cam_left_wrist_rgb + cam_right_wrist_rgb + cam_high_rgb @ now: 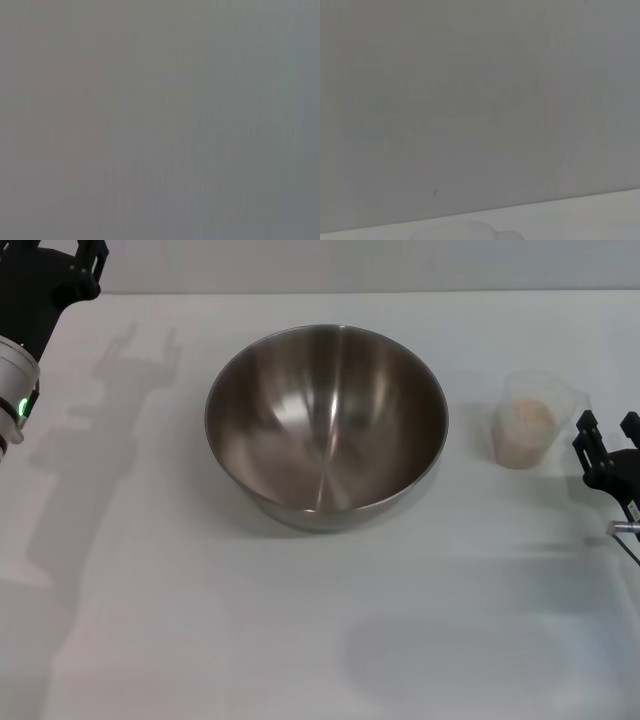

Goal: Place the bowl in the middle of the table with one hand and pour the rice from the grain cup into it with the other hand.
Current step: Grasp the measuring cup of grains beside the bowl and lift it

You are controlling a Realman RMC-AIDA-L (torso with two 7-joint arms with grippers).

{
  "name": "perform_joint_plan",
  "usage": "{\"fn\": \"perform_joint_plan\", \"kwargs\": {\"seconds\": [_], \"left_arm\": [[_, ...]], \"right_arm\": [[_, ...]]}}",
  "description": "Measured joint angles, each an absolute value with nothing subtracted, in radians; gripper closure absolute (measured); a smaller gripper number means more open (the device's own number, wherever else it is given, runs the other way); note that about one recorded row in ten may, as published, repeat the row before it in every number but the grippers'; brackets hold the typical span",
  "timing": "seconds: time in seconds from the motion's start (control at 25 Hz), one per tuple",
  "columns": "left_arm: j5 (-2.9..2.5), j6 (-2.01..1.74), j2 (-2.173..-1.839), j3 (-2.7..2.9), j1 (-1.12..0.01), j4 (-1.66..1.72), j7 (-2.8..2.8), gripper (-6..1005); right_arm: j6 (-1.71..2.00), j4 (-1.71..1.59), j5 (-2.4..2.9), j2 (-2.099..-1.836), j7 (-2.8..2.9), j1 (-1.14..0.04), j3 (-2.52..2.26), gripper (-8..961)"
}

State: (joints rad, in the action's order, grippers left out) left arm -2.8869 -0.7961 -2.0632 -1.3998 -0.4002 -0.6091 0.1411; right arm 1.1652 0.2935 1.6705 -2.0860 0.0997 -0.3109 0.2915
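Two grippers show in my head view. My right gripper (610, 440) hangs with its fingers spread, just beside the grain cup (532, 420), which stands upright with rice (525, 428) inside. Farther to its left the bowl (326, 425) sits empty on the table (300, 620). My left gripper (60, 270) is well apart from the bowl; I cannot tell its state. Left wrist: only flat grey. Right wrist: a grey wall above a strip of table (580, 215).

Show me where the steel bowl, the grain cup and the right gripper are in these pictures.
bowl (327, 420): head view, on the shiny inside bottom.
grain cup (533, 415): head view, on the clear wall over the rice.
right gripper (606, 435): head view, midway between its two black fingertips at the right edge.
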Motion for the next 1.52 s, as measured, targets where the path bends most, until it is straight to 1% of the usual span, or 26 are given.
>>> {"fn": "perform_joint_plan", "kwargs": {"seconds": [1.52], "left_arm": [[-2.887,-0.814,-2.063,-1.402,-0.407,-0.61,0.14,472]], "right_arm": [[1.13,0.276,1.671,-2.086,0.1,-0.363,0.315,408]]}}
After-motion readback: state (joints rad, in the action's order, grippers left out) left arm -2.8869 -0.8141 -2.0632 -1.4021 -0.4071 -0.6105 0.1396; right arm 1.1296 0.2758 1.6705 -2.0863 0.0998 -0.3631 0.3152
